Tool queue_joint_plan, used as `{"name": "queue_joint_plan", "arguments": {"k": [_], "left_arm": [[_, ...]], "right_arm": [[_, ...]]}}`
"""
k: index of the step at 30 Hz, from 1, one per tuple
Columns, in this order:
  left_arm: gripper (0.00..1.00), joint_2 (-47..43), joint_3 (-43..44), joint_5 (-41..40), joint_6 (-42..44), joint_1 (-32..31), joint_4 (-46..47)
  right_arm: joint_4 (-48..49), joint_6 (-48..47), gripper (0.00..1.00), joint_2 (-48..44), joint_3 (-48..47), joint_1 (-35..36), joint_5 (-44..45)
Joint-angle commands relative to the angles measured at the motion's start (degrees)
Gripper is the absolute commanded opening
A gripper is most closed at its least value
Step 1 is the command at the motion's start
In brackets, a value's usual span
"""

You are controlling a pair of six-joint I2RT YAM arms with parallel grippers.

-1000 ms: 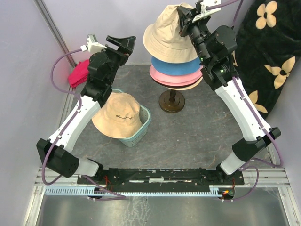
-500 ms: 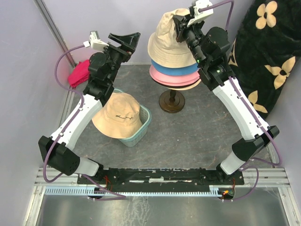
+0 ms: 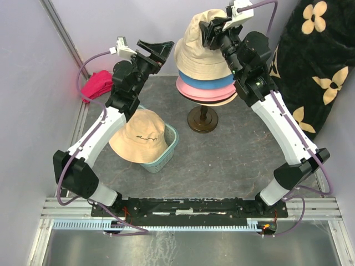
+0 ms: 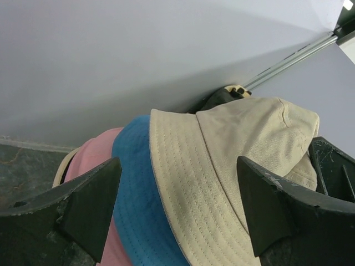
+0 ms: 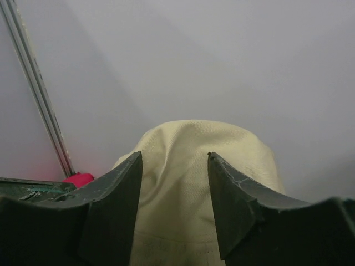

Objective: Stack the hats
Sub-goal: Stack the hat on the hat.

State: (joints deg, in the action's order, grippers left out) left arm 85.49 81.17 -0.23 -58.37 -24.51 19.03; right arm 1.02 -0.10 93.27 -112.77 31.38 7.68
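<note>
A stack of hats sits on a stand: a beige hat (image 3: 198,49) on top, a blue hat (image 3: 208,81) under it, then a pink hat (image 3: 201,91). My right gripper (image 3: 214,27) is open at the top hat's crown (image 5: 194,183), one finger on each side (image 5: 174,156), not pinching. My left gripper (image 3: 159,51) is open just left of the stack, with the beige brim (image 4: 222,183), the blue hat (image 4: 138,194) and the pink hat (image 4: 91,160) in front of its wide jaws (image 4: 178,188). Another beige hat (image 3: 138,134) lies on a teal basket (image 3: 168,146).
The stand's dark round base (image 3: 202,120) rests on the grey mat. A red cloth bundle (image 3: 94,86) lies by the left wall. A black fabric with beige flowers (image 3: 316,61) covers the right side. Walls close in at the back and left.
My right gripper has opened and let go of the top beige hat, which now rests lower on the stack. My left gripper has moved right, closer to the stack.
</note>
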Motion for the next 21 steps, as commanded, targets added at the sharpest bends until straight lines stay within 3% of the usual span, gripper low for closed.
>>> {"name": "queue_joint_plan", "arguments": {"k": [1, 12, 17, 21], "left_arm": [[0.91, 0.94, 1.23, 2.55, -2.89, -0.18, 5.53], [0.92, 3.86, 1.74, 5.23, -7.09, 0.91, 9.86], [0.92, 4.07, -0.58, 6.19, -10.0, 2.54, 12.76], [0.92, 4.96, -1.13, 7.92, -12.11, 3.47, 15.26]], "right_arm": [[0.3, 1.81, 0.6, -4.19, -0.04, -0.14, 2.35], [0.72, 9.45, 0.63, -11.33, 6.1, -1.72, 10.32], [-4.2, 19.75, 0.63, -14.42, 8.34, -7.27, 13.35], [-6.64, 34.7, 0.62, -16.84, 13.01, -15.3, 9.9]]}}
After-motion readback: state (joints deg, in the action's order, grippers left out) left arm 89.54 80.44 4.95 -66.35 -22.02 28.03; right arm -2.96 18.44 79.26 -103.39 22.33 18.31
